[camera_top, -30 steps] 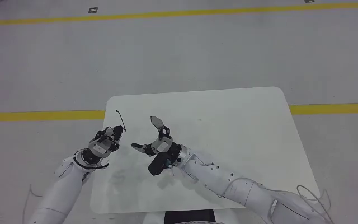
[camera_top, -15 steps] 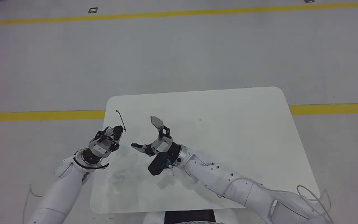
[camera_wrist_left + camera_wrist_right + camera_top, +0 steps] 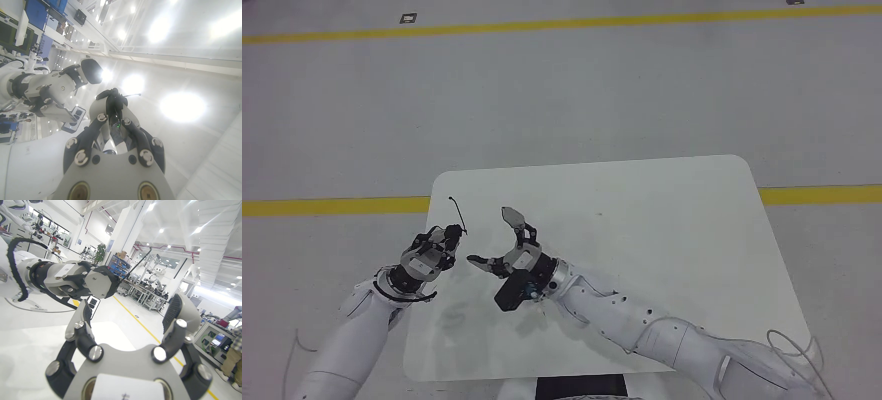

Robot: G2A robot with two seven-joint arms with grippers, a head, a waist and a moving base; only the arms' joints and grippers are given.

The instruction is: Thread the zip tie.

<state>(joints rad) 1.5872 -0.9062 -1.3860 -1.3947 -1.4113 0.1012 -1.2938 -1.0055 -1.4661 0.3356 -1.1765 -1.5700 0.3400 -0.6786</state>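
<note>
Zip tie (image 3: pixel 455 212): a thin black strip, pinched at one end in the left hand (image 3: pixel 449 238), whose dark fingers are pressed together on it. In the left wrist view the strip (image 3: pixel 130 95) sticks out past the fingertips, slim and nearly straight, and ends in a small blocky tip in open air. It is held above the left part of the tabletop (image 3: pixel 672 215), close to that edge and touching nothing else.

Just beside it, the right hand (image 3: pixel 494 240) faces the left one with its two fingers spread wide apart and nothing between them. The pads (image 3: pixel 171 308) are black and finely ribbed, set on smooth pale grey shells with round metal pins. A narrow gap of free air separates the two hands.

The tabletop is white, smooth and matte, with rounded corners. Its surface lies bare to the right and toward the far edge. Beyond the edges is pale grey floor crossed by a yellow line (image 3: pixel 332 206).
</note>
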